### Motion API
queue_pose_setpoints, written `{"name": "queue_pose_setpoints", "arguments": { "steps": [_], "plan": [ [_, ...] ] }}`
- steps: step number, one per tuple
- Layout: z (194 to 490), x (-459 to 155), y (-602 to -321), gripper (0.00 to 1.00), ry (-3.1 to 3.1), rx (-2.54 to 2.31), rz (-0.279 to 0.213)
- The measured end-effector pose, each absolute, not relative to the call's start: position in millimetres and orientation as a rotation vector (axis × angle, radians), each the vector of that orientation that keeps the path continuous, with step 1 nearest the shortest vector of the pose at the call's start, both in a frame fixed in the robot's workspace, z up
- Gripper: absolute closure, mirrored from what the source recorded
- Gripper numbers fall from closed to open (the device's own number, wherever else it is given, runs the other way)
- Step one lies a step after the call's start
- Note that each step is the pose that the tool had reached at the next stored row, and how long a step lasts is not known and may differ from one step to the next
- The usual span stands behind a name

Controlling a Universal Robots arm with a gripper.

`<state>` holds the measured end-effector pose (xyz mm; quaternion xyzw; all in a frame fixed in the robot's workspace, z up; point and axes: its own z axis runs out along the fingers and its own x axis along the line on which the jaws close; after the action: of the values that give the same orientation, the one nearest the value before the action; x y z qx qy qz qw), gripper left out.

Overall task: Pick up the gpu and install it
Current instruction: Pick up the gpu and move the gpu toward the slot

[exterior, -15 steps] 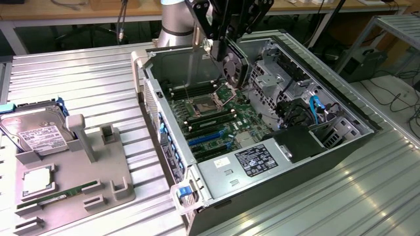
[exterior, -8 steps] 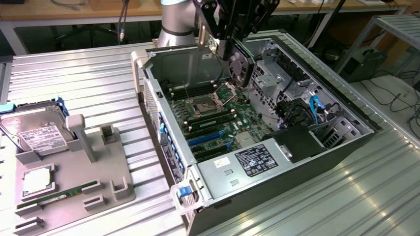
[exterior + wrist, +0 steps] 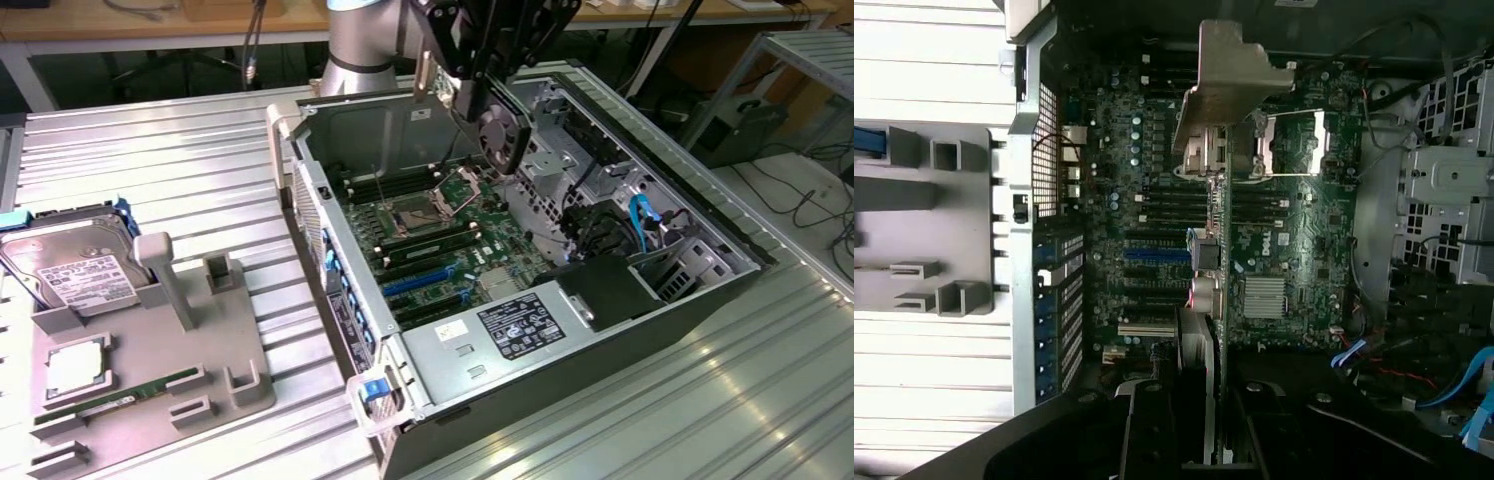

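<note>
The black end effector (image 3: 1211, 325) sits closest in the wrist view, its fingers clamped on the thin edge of the gpu (image 3: 1226, 90), a flat green circuit-board card with a black round fan and a silver metal end bracket. From there the card is seen edge-on, with the bracket at its far end.

In the exterior view the end effector (image 3: 487, 88) holds the gpu (image 3: 503, 135) upright, fan facing left and toward the camera. The card hangs inside the open black-and-silver computer case (image 3: 694, 300), above the green motherboard (image 3: 454, 250) and apart from it, over the end of the board with the silver processor socket (image 3: 407, 215). The blue expansion slots (image 3: 420, 278) lie nearer the camera.

The case rests on a ribbed grey metal tabletop (image 3: 160, 170). Toward the exterior view's left, a grey plastic fixture tray (image 3: 200, 330) carries a silver boxy hard drive (image 3: 60, 270) and a narrow green RAM stick (image 3: 127, 392).
</note>
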<state>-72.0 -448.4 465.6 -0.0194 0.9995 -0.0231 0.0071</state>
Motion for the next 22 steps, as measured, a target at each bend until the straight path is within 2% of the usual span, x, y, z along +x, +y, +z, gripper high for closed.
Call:
{"name": "queue_pose_setpoints", "arguments": {
  "steps": [22],
  "plan": [
    [464.6, -35.7, -448.4, 0.73, 3.126, -0.060, -0.072]
  ]
}}
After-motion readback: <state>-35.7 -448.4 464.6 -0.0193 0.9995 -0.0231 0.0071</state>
